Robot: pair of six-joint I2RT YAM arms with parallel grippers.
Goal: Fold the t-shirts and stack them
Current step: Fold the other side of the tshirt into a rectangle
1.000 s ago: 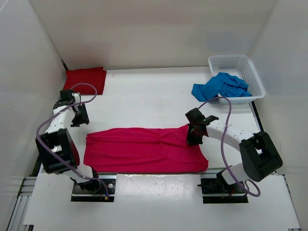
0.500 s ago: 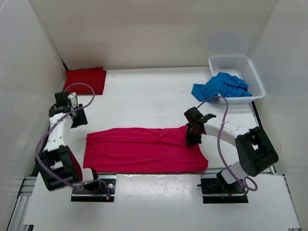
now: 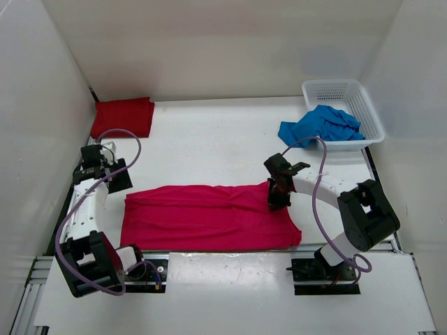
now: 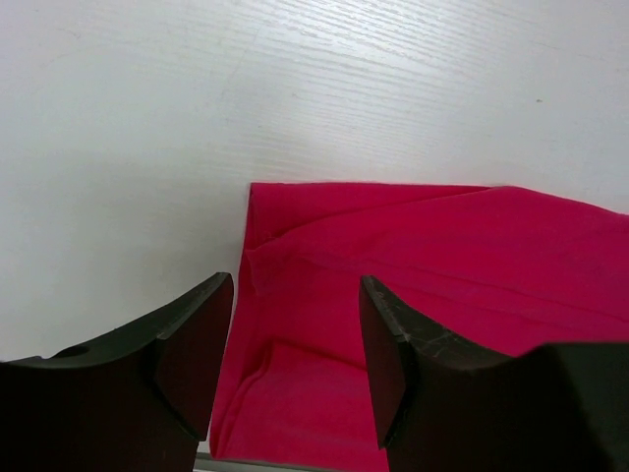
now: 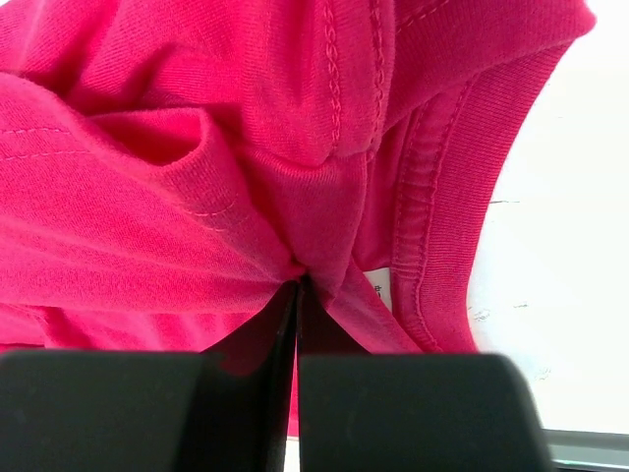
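R claw point(image 3: 276, 197) is at the far right corner of the pink shirt point(image 3: 202, 218), by the collar. Its fingers are pressed together w/ a bunched fold of cloth pinched at the tips. L claw point(image 3: 117, 180) is just past the shirt's far left corner, fingers apart w/ nothing between them. In the wrist view the shirt's left edge shows in the gap; can't tell if it touches.

Pink shirt lies across the near part of the table point(image 3: 209, 139), between the 2 arms. It's spread in a long flat band, w/ small creases at the left end and puckered where it's gripped.

Dark red shirt point(image 3: 123, 116) is folded square at the far left corner. Blue shirt point(image 3: 320, 125) is crumpled, hanging over the left rim of the basket point(image 3: 342, 89) at far right.
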